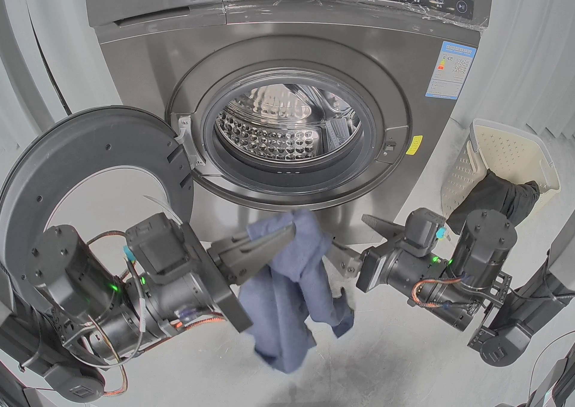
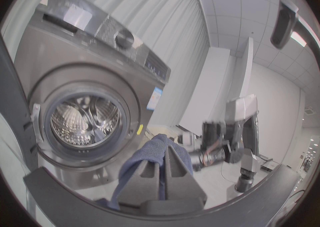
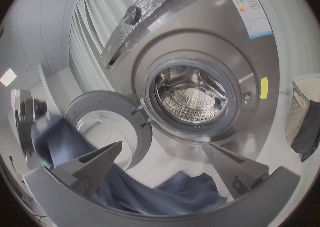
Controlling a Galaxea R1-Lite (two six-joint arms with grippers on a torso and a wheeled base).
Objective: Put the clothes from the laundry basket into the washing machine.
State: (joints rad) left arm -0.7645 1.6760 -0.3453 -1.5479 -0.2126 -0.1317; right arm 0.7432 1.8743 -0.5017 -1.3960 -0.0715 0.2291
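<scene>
- Head view puts the left gripper (image 1: 286,237) in front of the washing machine (image 1: 179,67), just below the lower rim of the open drum (image 1: 287,121). Its jaws are pressed together on a bunched fold at the top of a blue garment (image 1: 293,300).
- Holding the cloth by one end likely lets the rest fall free, so it can go through the round opening as a narrow bundle, not a wide sheet.
- The garment's long axis runs roughly straight down from the pinch. The gathered top is nearest the drum, and the loose lower end hangs toward the floor, clear of the machine's front.
- In the left wrist view the fingers (image 2: 176,171) lie side by side with cloth squeezed between them, pointing across the front of the machine.
- The right gripper (image 1: 353,243) is spread wide and holds nothing. It sits just beside the garment's right edge with its fingers aimed at the cloth, which it has just let go of. I cannot tell whether it touches the cloth.
- The door (image 1: 90,151) is swung fully open to the left, so the way into the drum is free.
- The laundry basket (image 1: 515,157) stands on the floor by the machine's right front corner, tilted. A black garment (image 1: 497,196) is draped over its near rim, not yet loaded.
</scene>
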